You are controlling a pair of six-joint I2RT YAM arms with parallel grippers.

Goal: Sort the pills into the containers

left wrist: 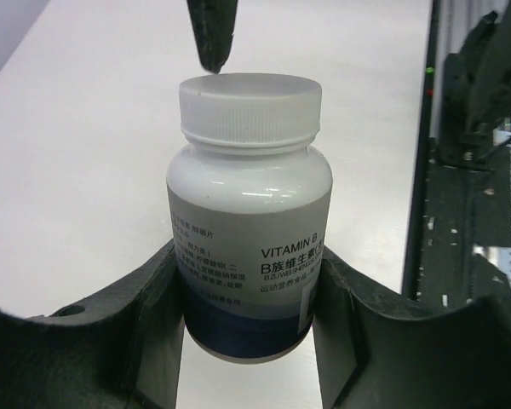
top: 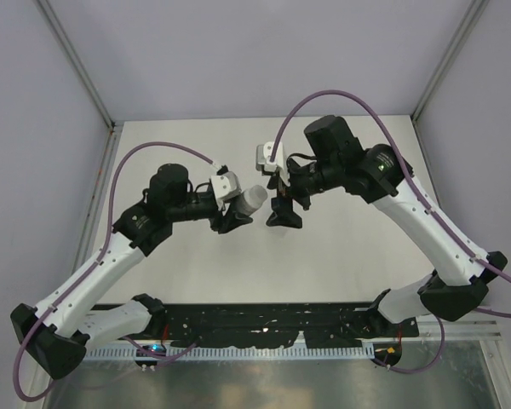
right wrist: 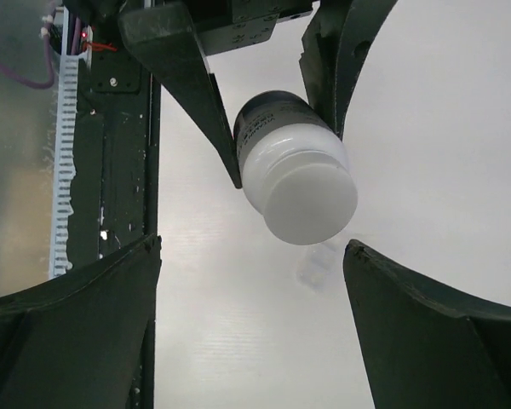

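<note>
**Warden:** Left side first. What have you got?

**Arm:** My left fingers [top: 237, 218] are clamped on the bottle [left wrist: 249, 213]. One finger sits on each side of its lower body, over the dark band at the base. The label [left wrist: 291, 256] reads VITAMIN B. The white cap [left wrist: 249, 106] is on and points away from my left palm.

**Warden:** Is it standing on the bench?

**Arm:** No. It is held up off the bench [left wrist: 85, 128], tilted, with the cap end toward my right side.

**Warden:** And the right side?

**Arm:** My right fingers [top: 286, 213] stand wide apart and grip nothing. The cap faces into the gap between them, just ahead of the tips. From the left wrist, one right fingertip [left wrist: 211, 34] hangs at the far rim of the cap. Whether it touches or sits a hair off, I cannot tell.

**Warden:** The other container?

**Arm:** The clear packet [right wrist: 317, 266] lies flat on the bench, below the cap end of the bottle. From the right wrist it shows between my spread right fingers and beyond them. It is blurred there. It is apart from both pairs of fingers.

**Warden:** Pills?

**Arm:** I cannot make any out in any view. They are too small, and nothing shows through the bottle wall.
</note>
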